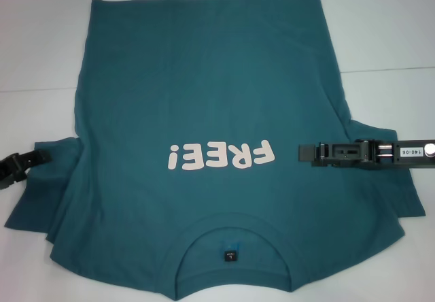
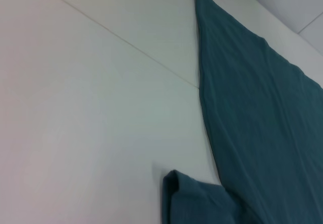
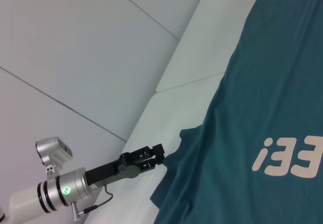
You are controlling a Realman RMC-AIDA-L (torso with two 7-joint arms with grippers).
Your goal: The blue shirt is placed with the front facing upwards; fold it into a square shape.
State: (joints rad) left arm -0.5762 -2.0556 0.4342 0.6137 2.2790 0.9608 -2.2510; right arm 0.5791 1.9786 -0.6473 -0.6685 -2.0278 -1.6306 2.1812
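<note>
The blue shirt (image 1: 204, 91) lies spread flat on the white table, front up. Its collar (image 1: 234, 230) with a small dark label is nearest me, and the pale pink "FREE!" print (image 1: 221, 156) reads upside down. My left gripper (image 1: 37, 158) is at the outer edge of the shirt's left sleeve (image 1: 47, 193), touching or just at the cloth; it also shows in the right wrist view (image 3: 160, 152). My right gripper (image 1: 302, 152) reaches in from the right, over the shirt just beside the print. The left wrist view shows the shirt's side edge (image 2: 262, 108) and the sleeve (image 2: 197, 199).
The white table (image 1: 41, 43) shows bare on both sides of the shirt, with a thin seam line (image 1: 387, 71) across it. The right sleeve (image 1: 401, 200) lies under my right arm (image 1: 401, 151). The hem reaches the far edge of the head view.
</note>
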